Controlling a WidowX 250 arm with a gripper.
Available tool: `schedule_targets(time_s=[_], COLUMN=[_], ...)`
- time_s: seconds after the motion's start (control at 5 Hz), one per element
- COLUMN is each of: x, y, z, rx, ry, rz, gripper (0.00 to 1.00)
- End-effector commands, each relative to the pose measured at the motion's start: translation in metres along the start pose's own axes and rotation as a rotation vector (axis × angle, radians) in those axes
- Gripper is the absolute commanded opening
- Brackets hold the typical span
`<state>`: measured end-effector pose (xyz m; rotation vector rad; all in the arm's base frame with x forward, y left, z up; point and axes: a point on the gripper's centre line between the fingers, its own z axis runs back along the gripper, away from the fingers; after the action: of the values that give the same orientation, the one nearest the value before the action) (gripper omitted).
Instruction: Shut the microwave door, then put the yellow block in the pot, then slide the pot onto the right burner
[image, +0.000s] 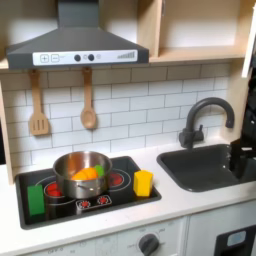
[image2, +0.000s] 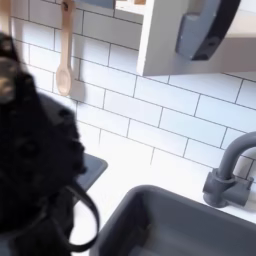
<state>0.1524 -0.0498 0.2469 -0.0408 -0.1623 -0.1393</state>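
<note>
- In the first exterior view we see the pot (image: 82, 172) standing on the black stovetop (image: 120, 195), over the burner toward the first exterior view's left, with an orange item (image: 87, 174) inside it.
- The yellow block (image: 144, 182) stands upright on the stovetop's right end in the first exterior view, just beside the pot and apart from it.
- A green block (image: 36, 201) stands at the stovetop's left front corner.
- A spatula (image: 38, 106) and a wooden spoon (image: 88, 100) hang on the tiled wall under the range hood (image: 75, 45); we also see the spoon in the second exterior view.
- The dark faucet (image: 203, 117) rises behind the sink (image: 205, 168).
- In the second exterior view a dark, blurred mass of the arm (image2: 40, 160) covers the left side; we cannot tell how the jaws stand.
</note>
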Motion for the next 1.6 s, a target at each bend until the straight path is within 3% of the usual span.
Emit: schedule_targets(time_s=[0.0, 0.8, 1.4], x=[0.006, 0.032, 0.067], y=[-0.022, -0.039, -0.044], z=[0.001, 0.027, 0.036], rx=[-0.028, -0.064, -0.077], ry=[-0.014, -0.121, -0.176], rz=[-0.085, -0.134, -0.165], gripper=[1.0, 1.0, 1.0])
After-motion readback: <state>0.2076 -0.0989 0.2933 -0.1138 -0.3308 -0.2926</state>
